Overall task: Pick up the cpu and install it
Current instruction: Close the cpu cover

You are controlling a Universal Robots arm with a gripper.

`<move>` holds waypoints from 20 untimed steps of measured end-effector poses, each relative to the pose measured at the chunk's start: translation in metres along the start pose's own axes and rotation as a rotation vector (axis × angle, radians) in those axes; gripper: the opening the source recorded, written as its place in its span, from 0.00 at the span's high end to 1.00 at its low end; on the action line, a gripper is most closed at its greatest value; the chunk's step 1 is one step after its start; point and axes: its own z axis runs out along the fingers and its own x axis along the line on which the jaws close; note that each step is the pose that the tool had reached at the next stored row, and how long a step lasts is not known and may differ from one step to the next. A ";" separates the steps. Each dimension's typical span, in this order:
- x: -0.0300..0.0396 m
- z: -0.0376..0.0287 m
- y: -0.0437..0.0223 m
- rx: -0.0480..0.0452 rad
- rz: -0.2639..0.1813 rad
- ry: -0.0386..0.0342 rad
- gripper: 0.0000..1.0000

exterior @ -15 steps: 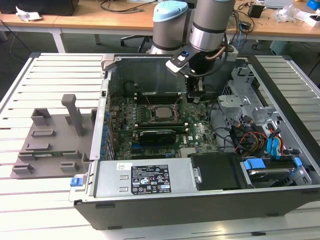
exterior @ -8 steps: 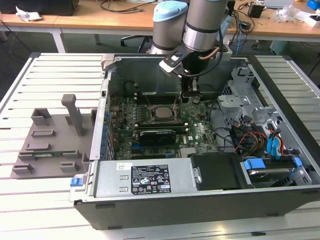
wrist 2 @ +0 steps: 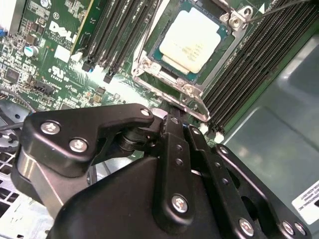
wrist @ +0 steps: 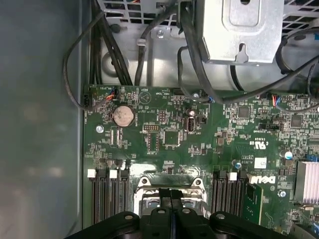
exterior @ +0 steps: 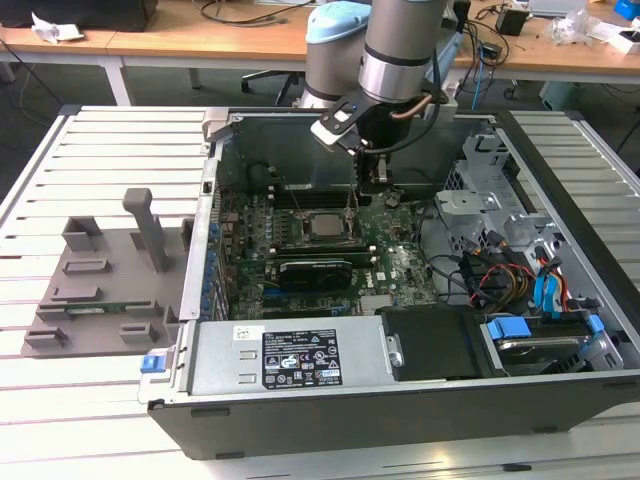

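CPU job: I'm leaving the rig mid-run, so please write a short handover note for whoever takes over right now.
Gripper: fingers shut together, nothing between them, poised by the socket frame edge inside the computer case.
CPU: lying flat in the socket frame on the motherboard, apart from the fingers.
Done: CPU is picked up and set in the socket.
Left: latching unconfirmed; thin wire levers appear to stand upright beside the socket.

Inside the dark grey case (exterior: 400, 420), the cpu (wrist 2: 192, 40) has a pale silvery top and the motherboard (wrist: 164, 134) is green, speckled with black and silver parts. Beside the case, the tray (exterior: 100, 300) is grey on a white slatted tabletop (exterior: 80, 420).
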 end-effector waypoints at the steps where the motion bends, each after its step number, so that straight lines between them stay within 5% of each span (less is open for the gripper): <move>1: 0.0001 0.0001 -0.0021 0.0000 0.000 0.0000 0.89; 8: 0.0005 0.0008 -0.0105 -0.0001 0.000 0.0001 0.89; 12: 0.0012 0.0101 -0.0188 0.0000 0.000 -0.0001 0.89; 20: 0.0032 0.0279 -0.0514 -0.0001 0.000 -0.0001 0.89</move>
